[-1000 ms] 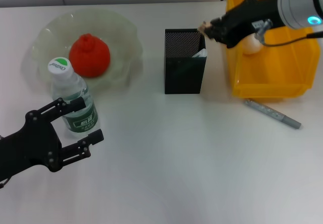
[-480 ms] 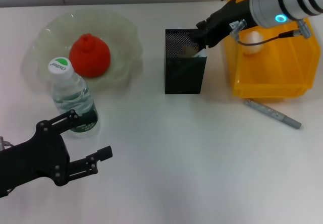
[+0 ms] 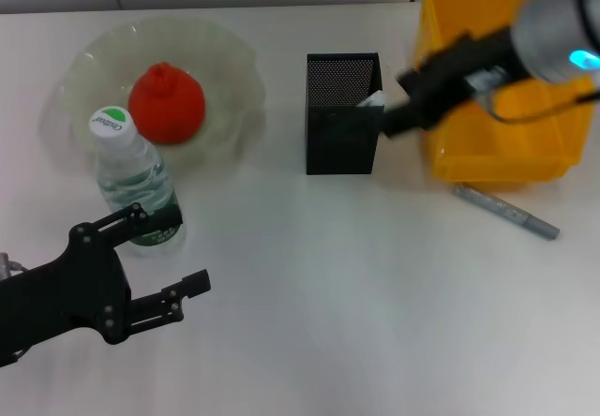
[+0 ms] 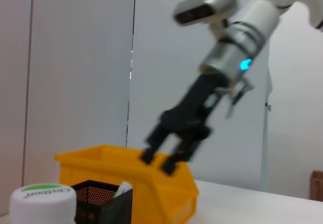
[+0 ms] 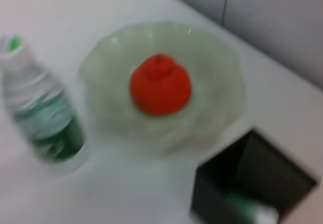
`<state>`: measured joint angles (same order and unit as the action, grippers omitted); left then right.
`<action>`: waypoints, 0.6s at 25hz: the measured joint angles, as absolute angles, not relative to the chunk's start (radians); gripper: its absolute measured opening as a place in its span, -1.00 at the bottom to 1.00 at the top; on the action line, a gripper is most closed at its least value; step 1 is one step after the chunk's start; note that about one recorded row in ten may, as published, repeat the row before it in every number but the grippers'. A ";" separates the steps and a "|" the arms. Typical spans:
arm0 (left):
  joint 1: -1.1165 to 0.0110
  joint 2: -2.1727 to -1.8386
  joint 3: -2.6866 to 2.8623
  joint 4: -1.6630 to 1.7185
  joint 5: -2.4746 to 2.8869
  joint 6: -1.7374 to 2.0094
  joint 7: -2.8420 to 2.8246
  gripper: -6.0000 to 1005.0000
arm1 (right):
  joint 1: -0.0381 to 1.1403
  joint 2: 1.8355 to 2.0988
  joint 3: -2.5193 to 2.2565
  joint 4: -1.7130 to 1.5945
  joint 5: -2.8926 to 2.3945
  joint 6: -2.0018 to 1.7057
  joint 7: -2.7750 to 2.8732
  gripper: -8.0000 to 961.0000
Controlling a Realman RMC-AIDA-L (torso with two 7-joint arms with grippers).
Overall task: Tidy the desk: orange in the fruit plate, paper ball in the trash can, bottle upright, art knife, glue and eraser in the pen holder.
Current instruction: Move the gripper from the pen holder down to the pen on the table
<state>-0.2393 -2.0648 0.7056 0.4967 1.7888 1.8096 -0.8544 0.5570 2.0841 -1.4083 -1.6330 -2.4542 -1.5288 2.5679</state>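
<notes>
Inside the tall square black metal-mesh pen holder (image 3: 343, 113), only a mint-green and white tip of the art knife (image 3: 372, 100) can be seen above the rim; the rest is hidden by the mesh, and whether the small tan eraser lies within cannot be told. The interior of the large bright yellow plastic trash can (image 3: 502, 149), just right of the pen holder, is partly covered by the right arm, so its contents cannot be made out. The right gripper (image 3: 398, 116) is blurred; it is held between the pen holder and the trash can, reaching in from the right with its black fingers angled down toward the holder's right side. In the left wrist view those fingers (image 4: 149, 155) are seen spread apart with nothing between them. The thin grey pen-like glue stick (image 3: 507, 211) lies flat on the white desk (image 3: 356, 294), in front of the trash can and well right of the pen holder. Left of the pen holder, the red-orange knobbly orange (image 3: 166, 103) rests in the pale-green scalloped glass fruit plate (image 3: 230, 60), and the clear green-labelled water bottle (image 3: 137, 180) stands upright at the plate's near edge. The left gripper (image 3: 167, 264) is held low just in front of the bottle, its black fingers parted and empty, the arm cut off by the frame edge.
</notes>
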 joint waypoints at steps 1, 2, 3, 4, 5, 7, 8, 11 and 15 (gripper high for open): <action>-0.239 -2.065 0.705 0.496 1.789 1.809 -0.854 0.56 | 0.557 2.084 -1.408 -1.633 -2.454 -1.529 2.568 0.22; -0.239 -2.065 0.706 0.496 1.789 1.809 -0.854 0.56 | 0.539 2.086 -1.399 -1.673 -2.455 -1.588 2.576 0.27; -0.240 -2.065 0.706 0.496 1.789 1.809 -0.854 0.56 | 0.524 2.087 -1.387 -1.704 -2.457 -1.641 2.580 0.32; -0.240 -2.065 0.706 0.496 1.789 1.808 -0.854 0.56 | 0.514 2.087 -1.372 -1.722 -2.462 -1.692 2.581 0.36; -0.243 -2.065 0.706 0.495 1.790 1.808 -0.854 0.56 | 0.499 2.088 -1.348 -1.740 -2.483 -1.756 2.580 0.36; -0.243 -2.065 0.706 0.494 1.791 1.807 -0.854 0.56 | 0.490 2.088 -1.336 -1.744 -2.504 -1.778 2.576 0.36; -0.243 -2.065 0.706 0.494 1.791 1.807 -0.854 0.56 | 0.481 2.089 -1.327 -1.744 -2.524 -1.790 2.570 0.36; -0.244 -2.065 0.706 0.494 1.791 1.807 -0.854 0.56 | 0.466 2.089 -1.314 -1.732 -2.582 -1.816 2.529 0.36; -0.246 -2.065 0.706 0.494 1.791 1.807 -0.854 0.56 | 0.462 2.089 -1.320 -1.686 -2.692 -1.793 2.476 0.36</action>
<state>-0.2464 -2.0647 0.7056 0.4939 1.7912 1.8069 -0.8544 0.4619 2.0893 -1.3201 -1.6861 -2.6921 -1.7932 2.4755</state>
